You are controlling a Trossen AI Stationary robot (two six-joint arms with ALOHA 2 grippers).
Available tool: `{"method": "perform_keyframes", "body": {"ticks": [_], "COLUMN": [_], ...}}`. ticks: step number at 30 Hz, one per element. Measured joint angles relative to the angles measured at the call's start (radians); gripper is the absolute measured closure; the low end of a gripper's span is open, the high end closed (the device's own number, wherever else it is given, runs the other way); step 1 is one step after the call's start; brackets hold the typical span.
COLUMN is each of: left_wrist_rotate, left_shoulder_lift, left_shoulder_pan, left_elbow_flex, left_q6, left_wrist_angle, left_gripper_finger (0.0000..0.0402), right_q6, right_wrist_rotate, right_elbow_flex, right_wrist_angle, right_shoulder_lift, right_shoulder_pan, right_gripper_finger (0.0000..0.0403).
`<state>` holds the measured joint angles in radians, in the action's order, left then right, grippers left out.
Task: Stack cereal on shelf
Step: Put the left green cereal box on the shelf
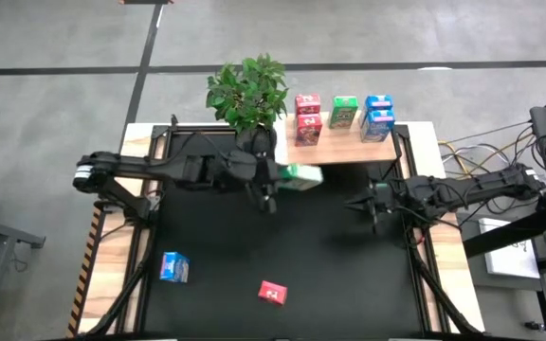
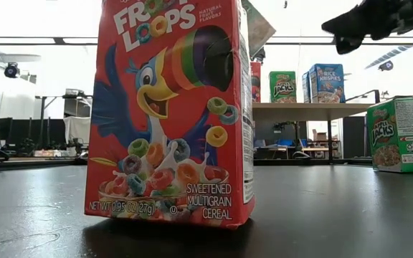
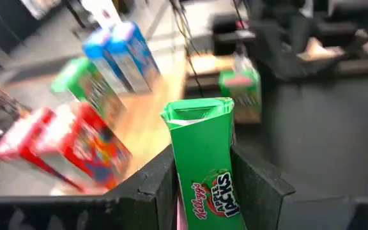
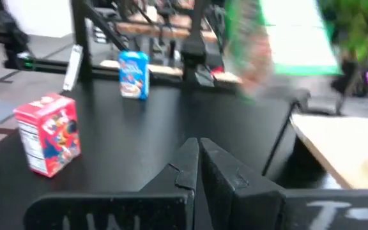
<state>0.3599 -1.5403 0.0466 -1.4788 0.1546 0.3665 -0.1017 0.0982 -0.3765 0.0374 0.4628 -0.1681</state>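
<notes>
A leafy green potted plant [image 1: 248, 91] stands at the black table's [image 1: 330, 275] far edge; cables [image 1: 486, 152] trail off its right side.

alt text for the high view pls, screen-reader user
The left tool holds a green cereal box just before the pale wood shelf, where red, green and blue boxes already stand beside a potted plant. The right tool waits, shut, near the table's right edge; a blue box and a red box remain on the black tabletop.
</notes>
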Motion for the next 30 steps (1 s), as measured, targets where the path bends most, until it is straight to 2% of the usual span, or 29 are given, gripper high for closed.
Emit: {"method": "perform_keyframes", "body": {"ticks": [7, 11, 14, 18, 25, 28, 30], "left_wrist_rotate": [-0.007, -0.050, -0.062, -0.065, -0.067, -0.124, -0.178], "left_shoulder_lift": [-0.048, -0.059, -0.079, -0.128, -0.307, -0.397, -0.427], "left_shoulder_pan": [-0.061, -0.082, -0.085, -0.089, -0.158, -0.201, -0.222], "left_elbow_flex": [0.000, -0.003, -0.053, -0.228, -0.683, -0.851, -0.870], "left_q6": [0.025, 0.026, 0.033, 0.105, 0.165, 0.152, 0.140], "left_wrist_angle": [-0.166, -0.210, -0.205, -0.092, 0.382, 0.513, 0.494], "left_gripper_finger": [0.0283, 0.0283, 0.0283, 0.0283, 0.0283, 0.0283, 0.0283], "right_q6": [-0.135, -0.181, -0.191, -0.208, -0.226, -0.226, -0.224], "right_wrist_rotate": [0.006, 0.006, 0.005, -0.001, -0.002, -0.002, -0.002], "right_elbow_flex": [0.017, 0.022, 0.026, 0.034, 0.031, 0.031, 0.031], "right_wrist_angle": [0.061, 0.073, 0.073, 0.072, 0.070, 0.072, 0.072], "right_shoulder_lift": [-0.079, -0.127, -0.154, -0.175, -0.188, -0.193, -0.194], "right_shoulder_pan": [-0.079, -0.100, -0.101, -0.101, -0.101, -0.101, -0.101], "right_gripper_finger": [0.0394, 0.0394, 0.0394, 0.0394, 0.0394, 0.0394, 0.0394]}}
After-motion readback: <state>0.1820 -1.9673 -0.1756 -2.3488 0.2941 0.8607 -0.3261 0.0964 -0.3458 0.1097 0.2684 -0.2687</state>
